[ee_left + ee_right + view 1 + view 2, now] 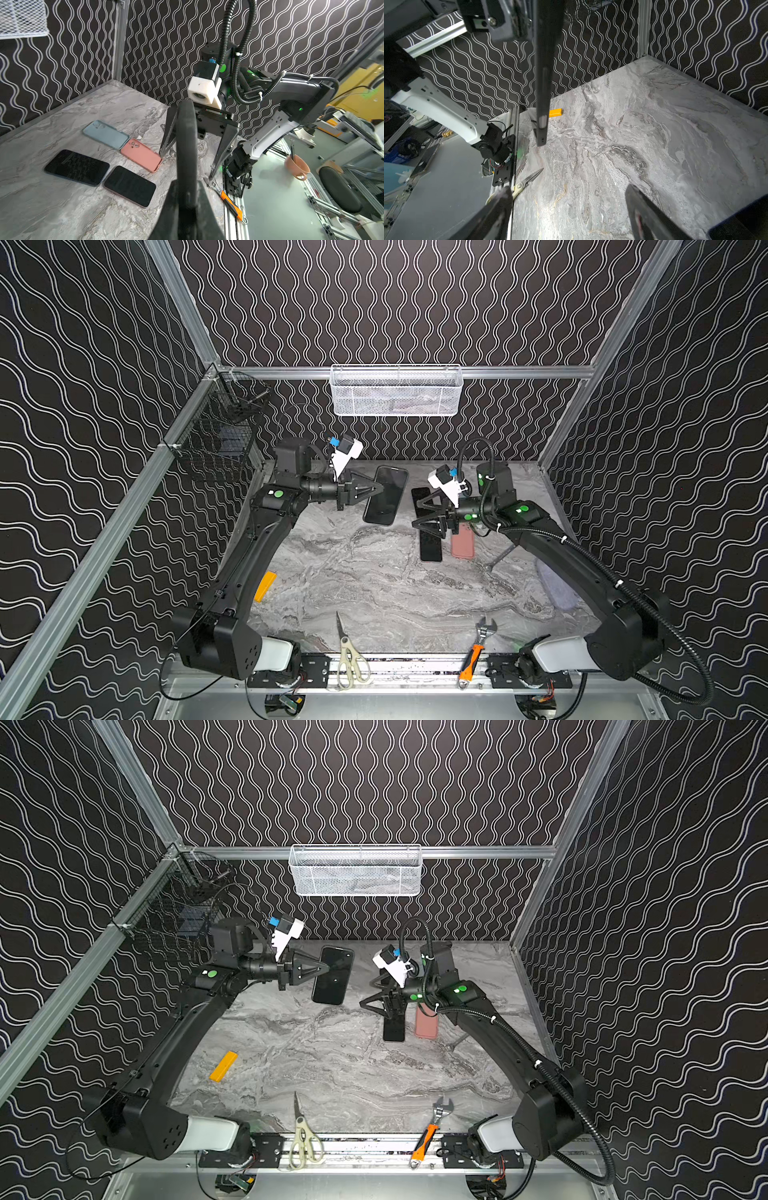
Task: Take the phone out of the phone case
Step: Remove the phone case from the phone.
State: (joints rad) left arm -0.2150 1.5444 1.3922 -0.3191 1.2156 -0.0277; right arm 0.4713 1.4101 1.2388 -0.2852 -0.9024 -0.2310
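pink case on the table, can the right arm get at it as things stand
Probably yes. The right gripper hangs with jaws open and empty, and the pink case lies flat, uncovered, just behind its tips. It would need to draw back slightly, minding the black phone alongside.

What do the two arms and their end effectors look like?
The left arm and right arm are black with white base sections and green stickers. The left end effector and right end effector have black triangular fingers under white camera housings. A black corrugated conduit runs along the right arm.
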